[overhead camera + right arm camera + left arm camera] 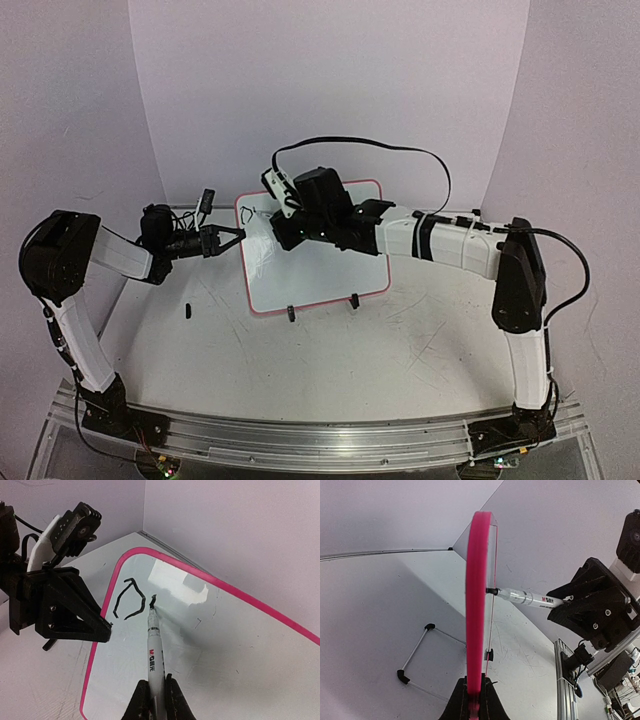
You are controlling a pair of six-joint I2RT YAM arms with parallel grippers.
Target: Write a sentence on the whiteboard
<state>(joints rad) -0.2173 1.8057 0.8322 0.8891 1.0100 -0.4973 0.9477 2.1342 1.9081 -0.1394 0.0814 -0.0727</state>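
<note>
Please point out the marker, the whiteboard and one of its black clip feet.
marker (154, 652): right wrist view, on its white barrel.
whiteboard (235, 593): right wrist view, on its pink frame.
clip foot (291, 314): top view, middle of the foot.

I work in a robotics lab cell. My scuffed white table (330, 350) sits inside flat white walls (330, 70) (plain, bare), and an aluminium rail (320, 437) edges it.
</note>
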